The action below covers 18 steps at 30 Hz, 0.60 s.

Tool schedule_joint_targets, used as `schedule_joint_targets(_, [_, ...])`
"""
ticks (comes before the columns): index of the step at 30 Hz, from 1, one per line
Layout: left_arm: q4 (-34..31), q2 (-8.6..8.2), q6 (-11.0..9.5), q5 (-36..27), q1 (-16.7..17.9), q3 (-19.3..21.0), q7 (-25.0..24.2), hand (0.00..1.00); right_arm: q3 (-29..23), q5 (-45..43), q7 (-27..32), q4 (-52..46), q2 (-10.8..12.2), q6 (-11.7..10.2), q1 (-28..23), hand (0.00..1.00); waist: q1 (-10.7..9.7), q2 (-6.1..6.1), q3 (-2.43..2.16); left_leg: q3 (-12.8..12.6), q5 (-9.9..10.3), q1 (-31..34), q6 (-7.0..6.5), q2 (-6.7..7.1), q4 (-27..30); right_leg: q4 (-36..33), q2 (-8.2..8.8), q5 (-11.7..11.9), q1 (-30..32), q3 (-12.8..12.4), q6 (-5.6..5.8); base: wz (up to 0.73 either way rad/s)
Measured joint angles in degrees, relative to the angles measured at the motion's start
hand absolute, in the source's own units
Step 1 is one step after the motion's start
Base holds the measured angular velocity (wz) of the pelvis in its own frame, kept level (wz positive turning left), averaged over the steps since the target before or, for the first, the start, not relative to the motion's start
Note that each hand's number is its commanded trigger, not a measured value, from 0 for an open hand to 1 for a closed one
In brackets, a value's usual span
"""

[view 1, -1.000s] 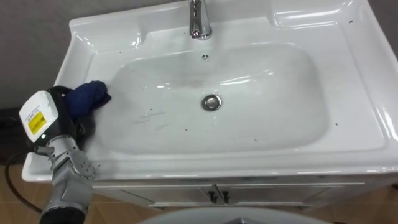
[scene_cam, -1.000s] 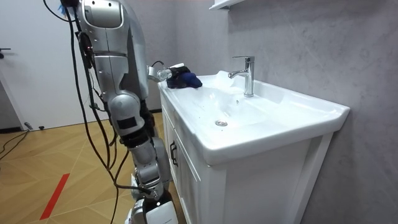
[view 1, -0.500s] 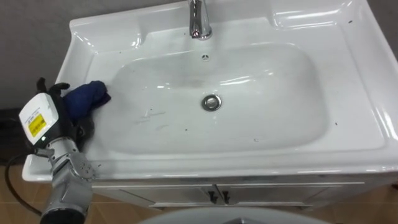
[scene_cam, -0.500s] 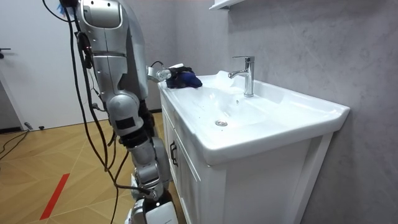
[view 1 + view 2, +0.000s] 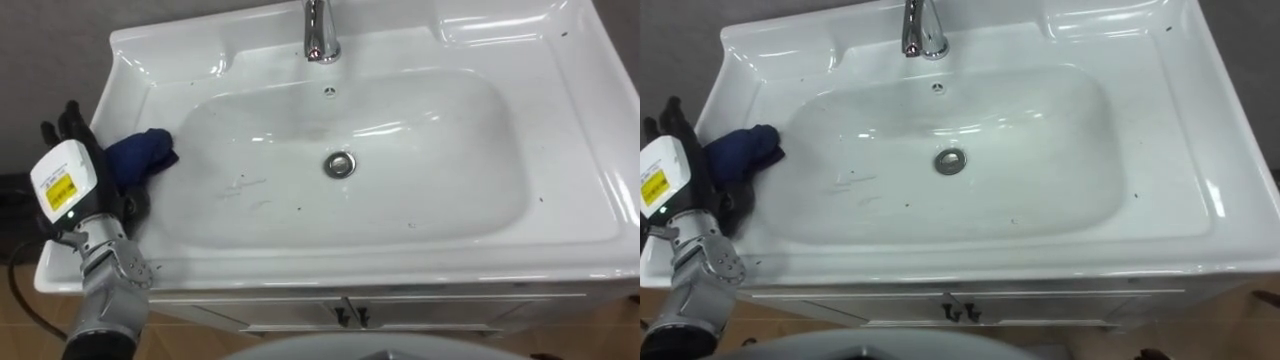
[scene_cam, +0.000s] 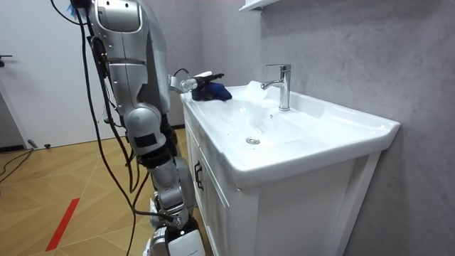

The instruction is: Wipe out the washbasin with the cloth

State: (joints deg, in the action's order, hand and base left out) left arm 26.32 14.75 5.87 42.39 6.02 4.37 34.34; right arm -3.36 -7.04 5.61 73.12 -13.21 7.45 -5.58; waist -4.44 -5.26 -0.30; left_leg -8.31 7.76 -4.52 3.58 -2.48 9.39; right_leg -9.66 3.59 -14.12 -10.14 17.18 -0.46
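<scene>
Stands by the white basin (image 5: 400, 265), at its left front corner. Holds the left hand (image 5: 68, 180) over the basin's left rim, fingers (image 5: 66, 118) straightened and raised, released, grasping nothing. Looks down on the dark blue cloth (image 5: 142, 155), bunched on the basin's left ledge between hand and bowl, just beside the palm; cannot tell whether touching. Takes in also the chrome tap (image 5: 318, 35) at the basin's back edge, the drain (image 5: 340, 165) in the basin's middle, and dark specks (image 5: 298, 209) scattered across the basin's bottom.

cloth (image 5: 141, 156) on basin (image 5: 400, 258) rim (left), faucet (image 5: 319, 32) behind
</scene>
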Motion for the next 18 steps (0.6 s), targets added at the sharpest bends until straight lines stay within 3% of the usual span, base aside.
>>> schedule_joint_targets(6, [-2.0,0.46,0.0,1.1,-0.3,0.1,0.1,0.00,1.3,0.0,-0.9,-0.2,0.1,0.0,0.1,0.00,0.1,0.28,0.26,0.7,0.0,0.4,0.00,0.08,0.2,0.0,0.00,0.0,0.2,0.2,0.03,0.02])
schedule_joint_targets(11, [-4.9,1.99,0.0,4.9,-0.3,0.1,0.3,0.00,2.2,0.0,-1.6,-0.9,0.1,-0.1,0.1,0.00,0.5,0.34,0.29,0.7,0.0,0.4,0.00,0.12,0.2,0.1,0.02,0.0,0.2,0.1,0.05,0.00])
schedule_joint_targets(18, [-5.0,1.99,0.0,5.6,-0.3,0.0,0.5,0.00,3.1,1.0,-2.1,-1.8,0.0,-0.5,0.1,0.00,0.4,0.38,0.32,0.6,0.0,0.4,0.00,0.12,0.2,0.1,0.01,0.0,0.2,0.1,0.05,0.00])
